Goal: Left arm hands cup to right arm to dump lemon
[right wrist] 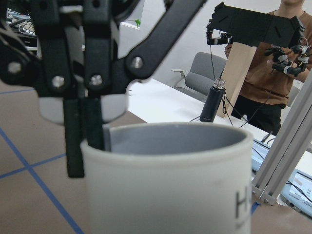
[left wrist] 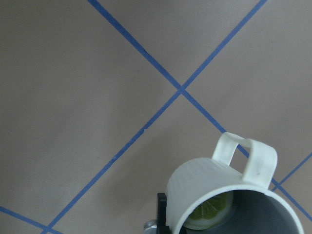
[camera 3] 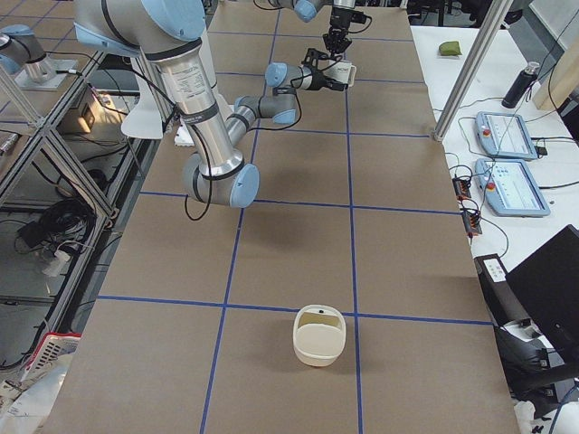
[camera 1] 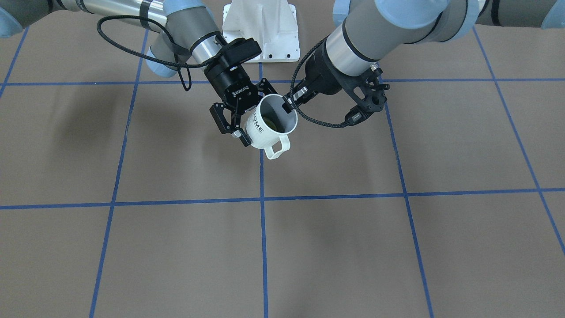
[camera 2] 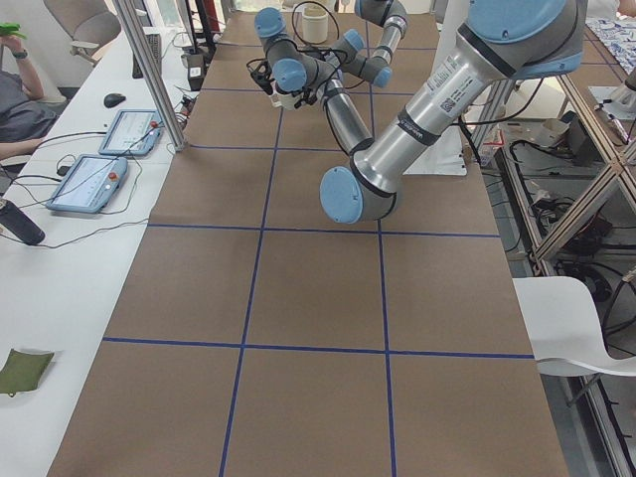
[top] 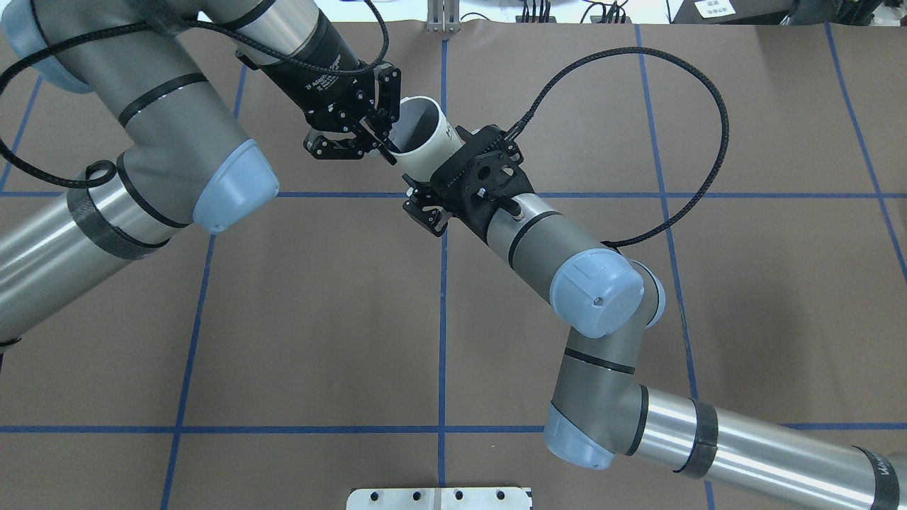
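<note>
Bench (camera 1: 176, 247): brown paper cover, blue tape grid, even light.

Cup (camera 1: 265, 140): off the bench, in the air over the central tape line. It is tilted, with its mouth upward and leaning toward my left side, and the handle points away from both hands. The lemon (left wrist: 210, 213) sits inside at the bottom. No spill that I can see.

My left hand (camera 1: 289, 102): clamped on the rim, one finger inside the wall and one outside. The right wrist view shows this plainly. This hand carries the cup.

My right hand (camera 1: 258, 115): fingers spread to either side of the cup's body, the lettered side showing between them. They lie close against the wall, but I cannot tell whether they press it or merely bracket it.

Status, my reading: lift done, both hands at the cup, transfer at its midpoint. Left to do:
- make sure of the right grip
- release the left hand and back it clear of the rim
- carry the cup
- tip out the lemon

A cream tub (camera 3: 318, 354) stands on the bench well apart, toward my right end. It may be the dump target; not certain.
</note>
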### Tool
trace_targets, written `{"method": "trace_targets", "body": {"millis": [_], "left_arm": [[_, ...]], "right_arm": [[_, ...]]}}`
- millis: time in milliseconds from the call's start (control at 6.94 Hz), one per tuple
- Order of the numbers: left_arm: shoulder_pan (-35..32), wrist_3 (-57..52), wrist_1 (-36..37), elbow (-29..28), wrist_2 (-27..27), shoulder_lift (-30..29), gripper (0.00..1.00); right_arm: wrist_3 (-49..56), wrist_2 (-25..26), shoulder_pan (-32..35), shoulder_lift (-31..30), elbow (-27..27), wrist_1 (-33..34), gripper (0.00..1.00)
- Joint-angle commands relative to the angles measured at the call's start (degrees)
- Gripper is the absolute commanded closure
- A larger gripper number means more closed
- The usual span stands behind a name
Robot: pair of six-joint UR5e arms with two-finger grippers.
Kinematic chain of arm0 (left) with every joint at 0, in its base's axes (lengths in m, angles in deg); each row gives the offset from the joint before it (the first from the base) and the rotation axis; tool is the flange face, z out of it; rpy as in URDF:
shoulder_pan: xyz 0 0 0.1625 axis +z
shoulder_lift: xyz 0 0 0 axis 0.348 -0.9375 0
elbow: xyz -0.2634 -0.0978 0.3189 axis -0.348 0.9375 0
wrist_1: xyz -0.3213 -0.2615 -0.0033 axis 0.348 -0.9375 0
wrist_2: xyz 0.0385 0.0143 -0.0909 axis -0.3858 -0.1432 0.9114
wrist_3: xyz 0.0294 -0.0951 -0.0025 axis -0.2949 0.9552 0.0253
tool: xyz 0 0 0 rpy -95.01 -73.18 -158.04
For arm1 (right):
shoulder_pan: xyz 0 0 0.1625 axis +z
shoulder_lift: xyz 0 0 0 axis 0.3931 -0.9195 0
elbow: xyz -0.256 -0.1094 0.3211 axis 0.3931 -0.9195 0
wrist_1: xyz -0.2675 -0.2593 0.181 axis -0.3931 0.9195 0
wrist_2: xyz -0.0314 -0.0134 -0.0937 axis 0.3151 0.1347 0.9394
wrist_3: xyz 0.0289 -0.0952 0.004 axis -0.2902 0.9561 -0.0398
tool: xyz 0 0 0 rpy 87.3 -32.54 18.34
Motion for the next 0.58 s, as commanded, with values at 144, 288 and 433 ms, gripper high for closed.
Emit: {"method": "trace_targets", "body": {"millis": [144, 288, 433], "left_arm": [[0.55, 0.71, -0.06, 0.11, 0.0, -0.5, 1.0], [0.55, 0.72, -0.06, 0.11, 0.09, -0.59, 1.0], [0.55, 0.63, -0.49, 0.03, 0.09, -0.5, 1.0]], "right_arm": [[0.0, 0.1, 0.0, 0.03, 0.08, 0.0, 0.04], [0.0, 0.02, 0.0, -0.06, 0.08, 0.09, 0.36], [0.26, 0.1, 0.0, -0.06, 0.08, 0.18, 0.57]]}}
